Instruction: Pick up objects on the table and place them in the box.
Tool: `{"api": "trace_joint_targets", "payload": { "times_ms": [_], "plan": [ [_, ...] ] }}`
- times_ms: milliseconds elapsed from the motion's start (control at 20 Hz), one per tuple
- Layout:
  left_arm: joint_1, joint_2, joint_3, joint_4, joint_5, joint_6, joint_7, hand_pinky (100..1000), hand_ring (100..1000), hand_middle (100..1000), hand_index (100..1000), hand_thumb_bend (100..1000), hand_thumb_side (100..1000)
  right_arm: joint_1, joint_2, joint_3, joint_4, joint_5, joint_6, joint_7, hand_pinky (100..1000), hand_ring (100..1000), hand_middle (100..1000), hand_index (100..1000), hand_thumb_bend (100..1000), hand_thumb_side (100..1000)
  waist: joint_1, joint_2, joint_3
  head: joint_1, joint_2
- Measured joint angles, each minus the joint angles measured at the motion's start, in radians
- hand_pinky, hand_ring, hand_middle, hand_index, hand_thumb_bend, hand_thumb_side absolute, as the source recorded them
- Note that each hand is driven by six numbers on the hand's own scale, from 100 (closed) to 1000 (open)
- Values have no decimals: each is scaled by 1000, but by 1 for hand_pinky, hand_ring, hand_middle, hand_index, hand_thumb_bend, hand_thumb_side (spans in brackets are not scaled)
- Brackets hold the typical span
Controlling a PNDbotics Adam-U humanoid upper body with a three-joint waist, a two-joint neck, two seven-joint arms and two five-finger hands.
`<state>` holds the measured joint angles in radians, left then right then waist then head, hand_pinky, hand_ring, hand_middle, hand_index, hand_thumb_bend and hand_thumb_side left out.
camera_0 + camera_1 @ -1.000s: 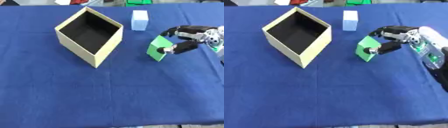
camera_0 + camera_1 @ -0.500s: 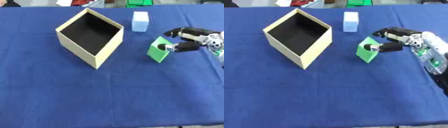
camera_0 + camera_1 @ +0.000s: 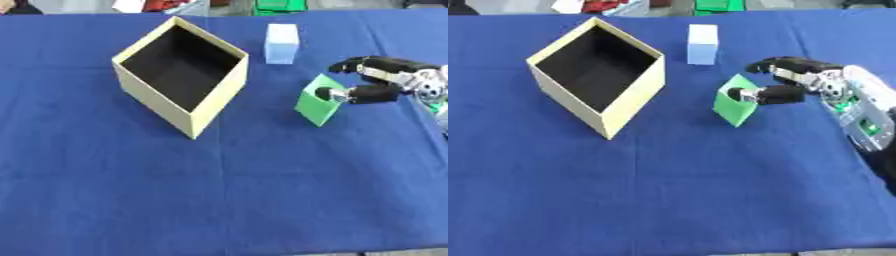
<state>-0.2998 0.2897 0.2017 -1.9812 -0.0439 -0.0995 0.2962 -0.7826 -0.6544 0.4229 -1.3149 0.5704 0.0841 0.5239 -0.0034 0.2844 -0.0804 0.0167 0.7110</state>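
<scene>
In the left eye view, a green block of cube-like shape (image 3: 317, 105) stands tilted on the blue cloth-covered table (image 3: 219, 200), to the right of the open, square tan cardboard box (image 3: 181, 80) and well apart from it. The right hand (image 3: 378, 85) comes in from the right edge; its thumb tip reaches the block's upper right edge while the other fingers stay open above and to the right of it, so the hand is still reaching for the block. A pale blue rectangular block (image 3: 282, 36) stands farther back, just beyond the box's right corner.

In the right eye view, the same reach shows more plainly: the thumb tip (image 3: 745, 95) is at the green block and the fingers stay open above the upper edge. The box mouth lies to the hand's left and slightly farther away, so the carry probably runs leftward. The left hand shows in neither view.
</scene>
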Motion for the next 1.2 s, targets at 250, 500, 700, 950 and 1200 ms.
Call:
{"api": "trace_joint_targets", "payload": {
  "times_ms": [250,500,700,950,1200],
  "plan": [
    [-1,0,0,0,0,3,-4,714,623,615,733,171,896,3,8,-10,0,-2,15,-6,920,913,913,1000,430,967,-1,1,0,-1,0],
    [-1,-1,0,0,-1,5,-6,715,623,616,729,171,895,18,11,-16,0,-4,30,-21,916,907,904,1000,469,1000,1,4,0,-2,0],
    [-1,-6,0,0,-1,6,-11,715,624,617,727,172,899,28,16,-23,0,-5,44,-36,914,905,906,1000,484,1000,2,6,-1,-3,0],
    [-1,-8,0,0,-1,7,-17,715,624,618,727,173,901,35,19,-24,-4,-5,51,-43,912,905,906,1000,494,1000,3,8,-1,-6,0],
    [-1,-9,0,0,-1,9,-20,715,623,618,725,172,901,35,25,-24,-9,-3,54,-44,912,908,911,1000,489,1000,3,11,-1,-7,0]
  ]
}}
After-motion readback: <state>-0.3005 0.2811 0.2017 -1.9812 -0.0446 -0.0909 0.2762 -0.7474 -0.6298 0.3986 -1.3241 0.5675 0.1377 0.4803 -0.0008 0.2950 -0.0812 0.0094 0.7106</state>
